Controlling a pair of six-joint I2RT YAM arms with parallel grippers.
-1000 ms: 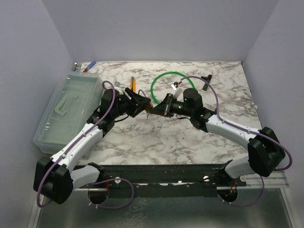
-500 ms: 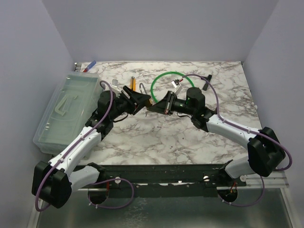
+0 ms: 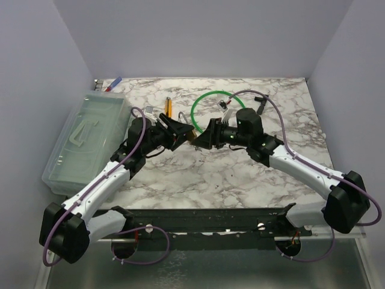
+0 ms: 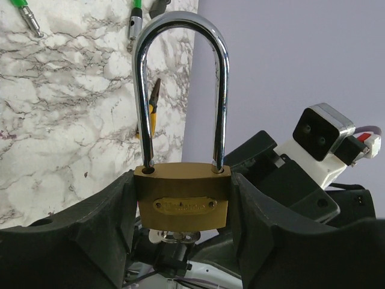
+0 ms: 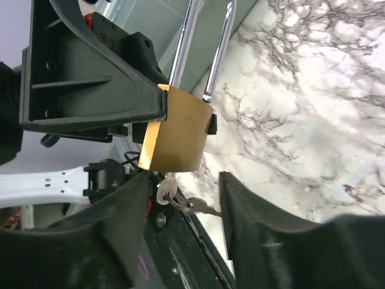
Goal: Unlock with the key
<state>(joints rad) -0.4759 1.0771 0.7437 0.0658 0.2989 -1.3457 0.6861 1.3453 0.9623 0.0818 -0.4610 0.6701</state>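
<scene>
Right wrist view shows the right gripper [image 5: 183, 188] with its jaws standing apart. The key [image 5: 165, 192] lies in the gap between them, closer to the left-hand finger [image 5: 120, 229], and neither pad is clamped on it. Its blade is seated in the keyway at the bottom of the brass padlock [image 5: 177, 135], and its head pokes out toward the wrist. A spare key [image 5: 195, 206] dangles from it, crossing toward the other finger.

The left gripper [image 4: 182, 208] is closed on the padlock body from both sides and holds it above the marble table [image 5: 313, 108]. The chrome shackle [image 4: 180, 36] points away from the left wrist. In the left wrist view both shackle legs seem to enter the body. In the right wrist view one leg looks as if it ends just at the top edge. I cannot tell whether the lock has sprung.

I judge the step in hand to be taking hold of the key head and turning it. To do it well:

- **Grip:** the pads should close flat on the two broad faces of the head and deep enough not to slip, with the spare key left hanging outside the pinch.
- **Turn:** the wrist should roll about the blade's own line. Any sideways pull would lever the thin key in the keyway or drag it out.
- **Hold:** the left grip must stay firm, or the brass body will twist along with the key.
- **Finish:** once the shackle leg lifts free of the body, the turn can stop.
</scene>
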